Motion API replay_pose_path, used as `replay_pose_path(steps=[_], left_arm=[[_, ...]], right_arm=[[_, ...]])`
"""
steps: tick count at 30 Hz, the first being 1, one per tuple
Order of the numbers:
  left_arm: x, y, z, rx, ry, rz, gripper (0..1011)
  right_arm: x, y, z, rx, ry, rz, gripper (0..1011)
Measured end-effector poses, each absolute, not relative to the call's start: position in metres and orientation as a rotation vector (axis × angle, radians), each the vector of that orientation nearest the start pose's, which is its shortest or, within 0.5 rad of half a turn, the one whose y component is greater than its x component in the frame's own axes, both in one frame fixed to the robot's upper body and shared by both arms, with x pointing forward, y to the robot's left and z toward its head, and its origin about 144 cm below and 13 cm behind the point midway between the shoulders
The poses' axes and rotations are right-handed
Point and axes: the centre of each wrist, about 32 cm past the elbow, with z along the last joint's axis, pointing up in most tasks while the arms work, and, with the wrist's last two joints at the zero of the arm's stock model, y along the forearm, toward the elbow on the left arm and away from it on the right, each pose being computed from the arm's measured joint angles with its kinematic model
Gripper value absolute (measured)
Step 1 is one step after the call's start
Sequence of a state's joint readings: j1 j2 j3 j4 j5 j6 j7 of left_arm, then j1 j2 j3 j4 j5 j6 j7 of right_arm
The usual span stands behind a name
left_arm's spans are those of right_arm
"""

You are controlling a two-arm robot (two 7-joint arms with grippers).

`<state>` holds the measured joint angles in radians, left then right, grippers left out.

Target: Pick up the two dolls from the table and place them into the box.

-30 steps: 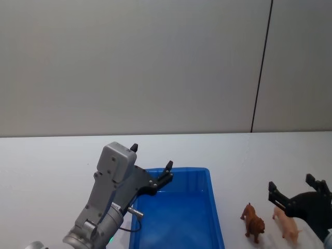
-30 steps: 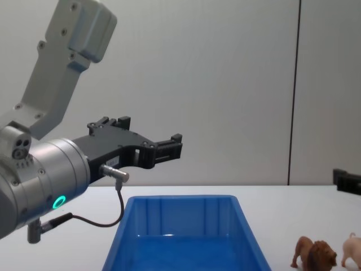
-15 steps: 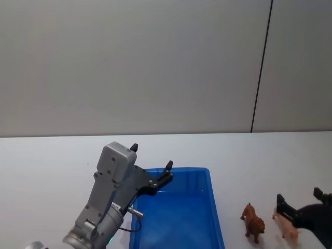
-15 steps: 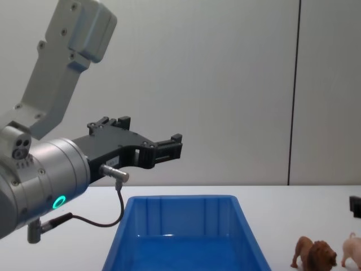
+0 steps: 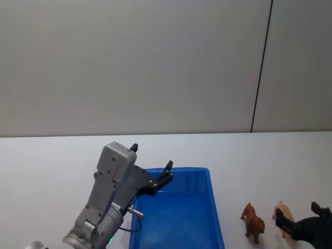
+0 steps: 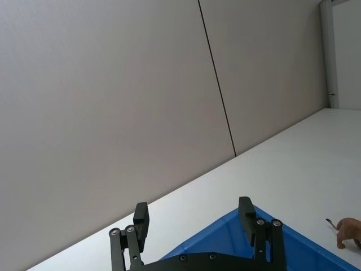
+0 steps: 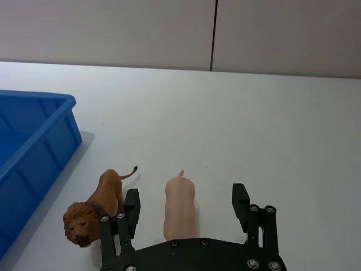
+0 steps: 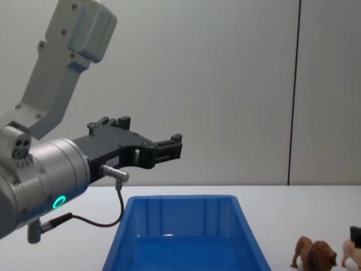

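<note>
Two dolls stand on the white table (image 5: 46, 161) to the right of the blue box (image 5: 203, 170): a brown lion (image 5: 252, 222) and a pale pink pig (image 5: 284, 214). In the right wrist view, my right gripper (image 7: 186, 201) is open and low over the pig (image 7: 180, 210), one finger on each side, with the lion (image 7: 95, 208) just outside one finger. My left gripper (image 5: 151, 156) hangs open and empty above the box's far left corner. In the chest view, the lion (image 8: 314, 256) and pig (image 8: 351, 255) stand at the lower right.
The box (image 8: 180, 199) holds nothing that I can see. A plain grey wall with a dark vertical seam (image 5: 261, 67) stands behind the table. Bare tabletop lies beyond the dolls and left of the box.
My right gripper has come down and drawn back toward me, from above the pig to astride it. The left arm, the box and both dolls have not moved.
</note>
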<state>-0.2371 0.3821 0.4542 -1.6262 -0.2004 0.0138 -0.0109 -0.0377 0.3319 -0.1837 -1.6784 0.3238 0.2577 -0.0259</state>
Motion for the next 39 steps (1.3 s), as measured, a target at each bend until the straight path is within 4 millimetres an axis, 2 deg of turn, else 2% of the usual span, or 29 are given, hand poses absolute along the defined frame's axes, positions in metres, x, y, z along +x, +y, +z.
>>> replay_pose_path(steps=[8,11,15,17,23,26,27,31,39], left_arm=[[0.492,0.198,1.204,0.061,-0.268,1.124,1001],[0.492,0.198,1.204,0.061,-0.268,1.124,1001],[0.492,0.198,1.204,0.061,-0.268,1.124,1001],[0.492,0.198,1.204,0.061,-0.268,1.124,1001],[0.492,0.198,1.204,0.061,-0.268,1.124,1001],[0.492,0.198,1.204,0.061,-0.268,1.124,1001],[0.492,0.198,1.204,0.061,-0.268,1.124,1001],[0.492,0.198,1.204,0.061,-0.268,1.124,1001],[0.492,0.198,1.204,0.061,-0.268,1.124,1001]], right_arm=[[0.444,-0.259,1.146,-0.233,0.204,-1.369,1001],[0.445,-0.260,1.141,-0.243,0.216,-1.365,961],[0.444,-0.261,1.136,-0.256,0.229,-1.361,832],[0.444,-0.262,1.134,-0.260,0.233,-1.359,805],[0.443,-0.263,1.128,-0.268,0.247,-1.351,563],[0.442,-0.264,1.126,-0.265,0.250,-1.346,503],[0.442,-0.264,1.126,-0.263,0.249,-1.344,440],[0.440,-0.264,1.124,-0.247,0.238,-1.335,357],[0.437,-0.264,1.129,-0.201,0.182,-1.321,357]])
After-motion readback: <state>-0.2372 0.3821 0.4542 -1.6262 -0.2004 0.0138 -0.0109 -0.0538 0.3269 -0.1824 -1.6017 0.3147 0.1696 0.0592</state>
